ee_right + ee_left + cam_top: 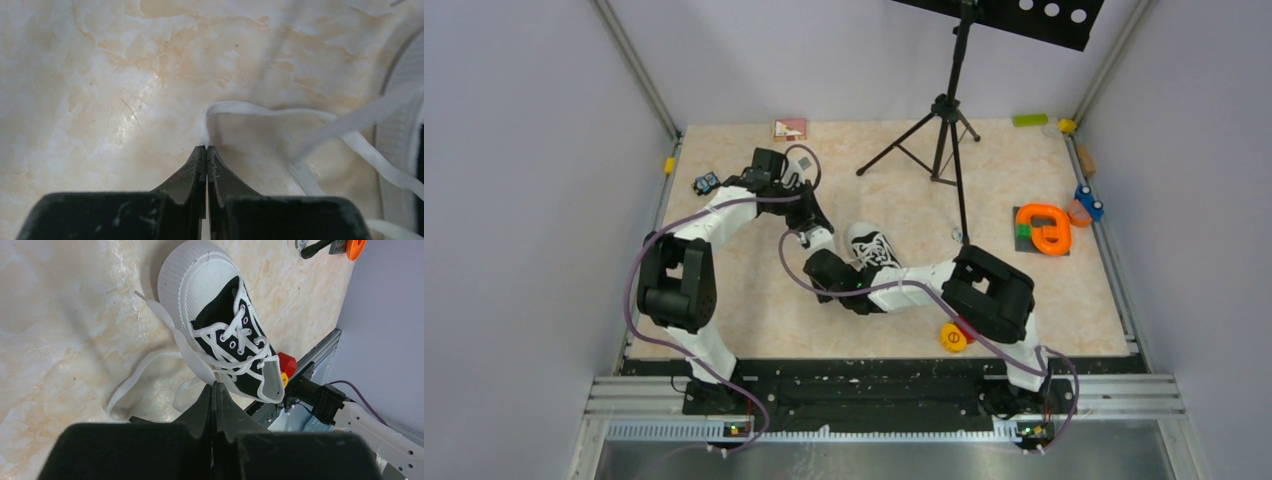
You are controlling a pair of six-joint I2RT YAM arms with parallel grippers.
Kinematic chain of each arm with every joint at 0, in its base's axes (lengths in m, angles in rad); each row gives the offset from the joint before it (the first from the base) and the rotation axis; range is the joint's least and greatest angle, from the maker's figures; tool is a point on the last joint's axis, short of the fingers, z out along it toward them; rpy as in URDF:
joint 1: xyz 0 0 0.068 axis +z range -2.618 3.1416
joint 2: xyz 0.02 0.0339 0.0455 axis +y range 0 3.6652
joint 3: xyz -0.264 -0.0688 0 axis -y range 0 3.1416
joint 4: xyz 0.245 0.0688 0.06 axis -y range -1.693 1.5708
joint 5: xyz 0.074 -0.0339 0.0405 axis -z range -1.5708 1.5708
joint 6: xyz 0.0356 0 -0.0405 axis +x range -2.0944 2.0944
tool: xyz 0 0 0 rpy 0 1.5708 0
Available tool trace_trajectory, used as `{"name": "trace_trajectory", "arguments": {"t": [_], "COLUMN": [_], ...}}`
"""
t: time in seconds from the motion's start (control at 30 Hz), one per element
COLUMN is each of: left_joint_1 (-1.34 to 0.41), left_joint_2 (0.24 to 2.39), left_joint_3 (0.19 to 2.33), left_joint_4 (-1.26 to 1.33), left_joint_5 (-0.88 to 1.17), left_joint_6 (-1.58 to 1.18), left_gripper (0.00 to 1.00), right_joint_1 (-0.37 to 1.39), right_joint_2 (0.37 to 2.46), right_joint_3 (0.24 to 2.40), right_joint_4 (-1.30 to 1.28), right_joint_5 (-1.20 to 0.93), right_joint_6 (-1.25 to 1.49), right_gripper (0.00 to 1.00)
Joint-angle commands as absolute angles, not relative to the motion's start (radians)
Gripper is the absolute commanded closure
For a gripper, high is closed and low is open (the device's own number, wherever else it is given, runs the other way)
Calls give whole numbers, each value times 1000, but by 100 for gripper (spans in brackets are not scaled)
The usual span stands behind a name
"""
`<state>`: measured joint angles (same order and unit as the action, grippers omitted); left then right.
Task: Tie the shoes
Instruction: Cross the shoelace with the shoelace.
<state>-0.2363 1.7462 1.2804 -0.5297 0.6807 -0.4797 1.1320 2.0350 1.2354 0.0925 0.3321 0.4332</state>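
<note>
The small black sneaker (872,248) with white laces, toe cap and sole rim lies mid-table. In the left wrist view the shoe (230,335) points its toe away from the camera. My left gripper (214,385) is shut on a white lace strand right at the shoe's near side; a loose lace loop (135,385) trails on the table to the left. My right gripper (206,148) is shut on the bend of a lace loop (260,111) just above the table, with the shoe's sole rim (400,100) at the right. Both grippers (816,240) (818,268) sit left of the shoe.
A black tripod stand (944,130) rises behind the shoe. An orange ring toy (1044,228) and a blue toy (1088,203) lie at the right. A yellow disc (953,338) lies near the front edge, a small blue car (706,183) and a card (790,129) at the back left.
</note>
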Motion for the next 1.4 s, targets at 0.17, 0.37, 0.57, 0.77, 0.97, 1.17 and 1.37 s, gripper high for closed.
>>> {"name": "trace_trajectory", "arguments": {"t": [0.17,0.37,0.57,0.77,0.97,1.17,1.37], "left_joint_1": [-241,-242,-242,-242,-242,-246,-328], "left_joint_2": [1716,1657,1560,1486,1448,1393,1366], "left_joint_3": [1290,1259,1218,1187,1159,1083,1023], "left_joint_4": [-537,-543,-564,-625,-673,-693,-684], "left_joint_5": [686,674,637,595,568,560,563], "left_joint_6": [-479,-488,-488,-444,-401,-389,-374], "left_gripper": [100,100,100,100,100,100,100], "right_joint_1": [1137,1137,1117,1095,1061,1009,993], "right_joint_2": [1575,1366,1279,1260,1224,1183,1189], "right_joint_3": [1042,1003,1016,1018,1003,971,949], "right_joint_4": [16,-105,-163,-163,-181,-201,-185], "right_joint_5": [435,517,577,572,579,570,562], "right_joint_6": [462,470,463,460,459,474,486], "right_gripper": [100,100,100,100,100,100,100]}}
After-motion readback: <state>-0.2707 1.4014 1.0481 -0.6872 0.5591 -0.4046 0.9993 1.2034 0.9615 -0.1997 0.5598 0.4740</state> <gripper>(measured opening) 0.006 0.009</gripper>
